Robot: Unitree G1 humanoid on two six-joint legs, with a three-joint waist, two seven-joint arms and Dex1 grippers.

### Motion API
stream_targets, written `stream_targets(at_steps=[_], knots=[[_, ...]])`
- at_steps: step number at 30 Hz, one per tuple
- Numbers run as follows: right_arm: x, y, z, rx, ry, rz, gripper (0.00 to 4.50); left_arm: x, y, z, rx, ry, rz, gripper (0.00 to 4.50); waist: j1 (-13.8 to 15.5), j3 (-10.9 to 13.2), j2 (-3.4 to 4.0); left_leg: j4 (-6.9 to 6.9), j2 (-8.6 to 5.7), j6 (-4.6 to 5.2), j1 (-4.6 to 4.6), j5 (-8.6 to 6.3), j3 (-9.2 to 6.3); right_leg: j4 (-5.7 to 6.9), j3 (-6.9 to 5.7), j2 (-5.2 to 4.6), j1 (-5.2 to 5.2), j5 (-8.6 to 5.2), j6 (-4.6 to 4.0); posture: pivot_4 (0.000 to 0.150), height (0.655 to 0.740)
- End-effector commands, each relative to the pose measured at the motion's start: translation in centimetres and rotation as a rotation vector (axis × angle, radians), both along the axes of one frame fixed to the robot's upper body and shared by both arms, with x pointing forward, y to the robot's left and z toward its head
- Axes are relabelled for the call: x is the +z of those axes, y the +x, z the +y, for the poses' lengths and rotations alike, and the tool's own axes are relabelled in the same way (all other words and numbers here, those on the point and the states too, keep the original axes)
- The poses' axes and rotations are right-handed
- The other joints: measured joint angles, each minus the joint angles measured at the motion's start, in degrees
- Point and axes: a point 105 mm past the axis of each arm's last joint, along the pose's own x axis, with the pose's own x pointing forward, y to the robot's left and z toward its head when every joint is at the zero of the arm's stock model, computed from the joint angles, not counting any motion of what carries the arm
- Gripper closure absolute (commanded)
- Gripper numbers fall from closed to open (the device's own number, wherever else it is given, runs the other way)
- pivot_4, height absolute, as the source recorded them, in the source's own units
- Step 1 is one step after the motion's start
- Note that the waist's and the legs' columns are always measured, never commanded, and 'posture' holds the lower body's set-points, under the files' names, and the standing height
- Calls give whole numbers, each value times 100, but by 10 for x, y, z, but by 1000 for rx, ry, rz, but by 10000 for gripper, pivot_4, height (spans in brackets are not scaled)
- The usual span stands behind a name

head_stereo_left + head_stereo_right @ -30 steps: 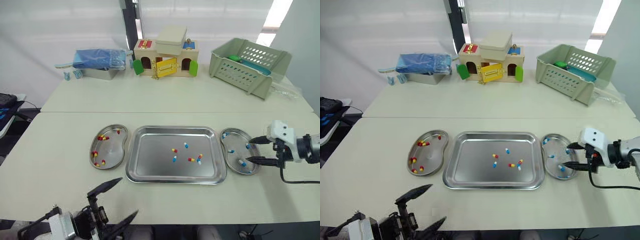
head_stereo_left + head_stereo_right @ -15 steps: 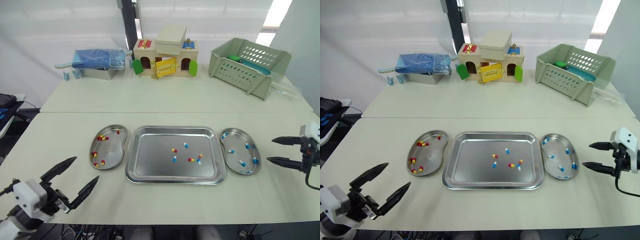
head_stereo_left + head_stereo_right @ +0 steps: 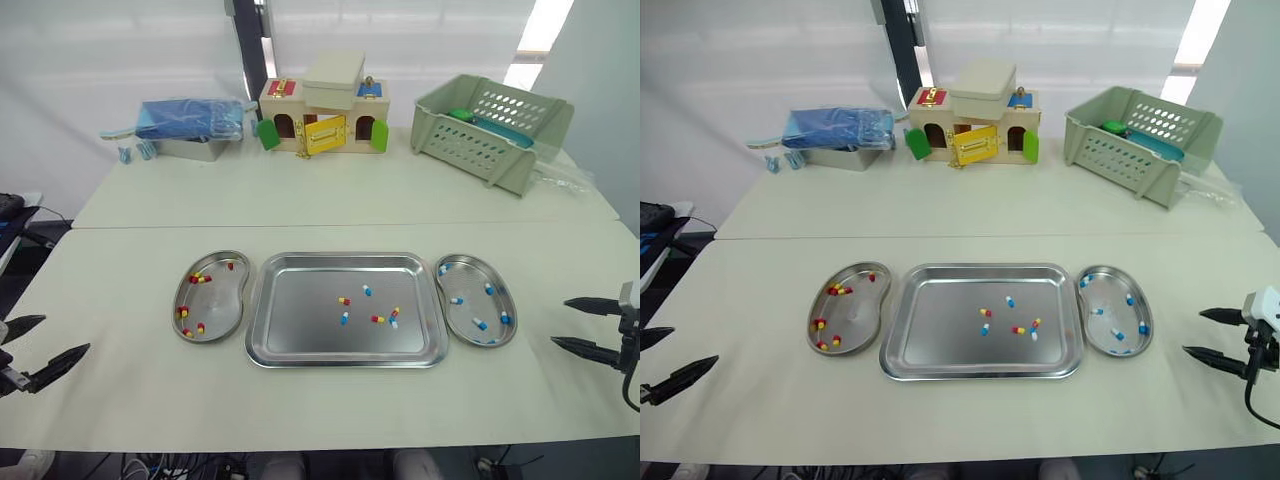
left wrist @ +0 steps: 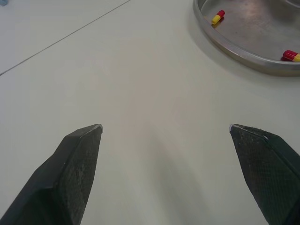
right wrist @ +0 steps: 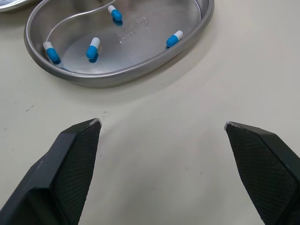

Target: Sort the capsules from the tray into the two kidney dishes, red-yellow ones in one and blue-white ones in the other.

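Gaping wide and empty, left hand (image 3: 66, 333) hung over desk (image 3: 320, 205) at near-left edge, right hand (image 3: 560, 320) likewise spread near blue-white kidney dish (image 3: 470, 276), bare desk between.

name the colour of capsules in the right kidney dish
Blue and white capsules, clearest in the right wrist view.

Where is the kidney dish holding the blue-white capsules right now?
In the left eye view, that kidney dish sits on the robot's right, beside the right edge of the tray; the open right hand hovers just beyond it.
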Motion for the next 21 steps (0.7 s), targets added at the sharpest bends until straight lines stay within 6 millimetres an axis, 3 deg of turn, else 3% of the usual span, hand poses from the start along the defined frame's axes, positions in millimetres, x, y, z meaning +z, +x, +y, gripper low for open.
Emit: stream_targets(at_steps=[1, 21], knots=[[9, 2, -1, -2, -7, -56, 294, 3, 3, 2, -15, 25, 20, 0, -8, 0, 0, 0, 0, 0, 0, 0, 0, 0, 0, 0, 0, 0, 0, 1500, 7400], [4, -11, 6, 1, 44, -90, 294, 0, 22, -13, -117, 44, 43, 0, 3, 0, 0, 4, 1, 0, 0, 0, 0, 3, 1, 0, 0, 0, 0, 1500, 7400]])
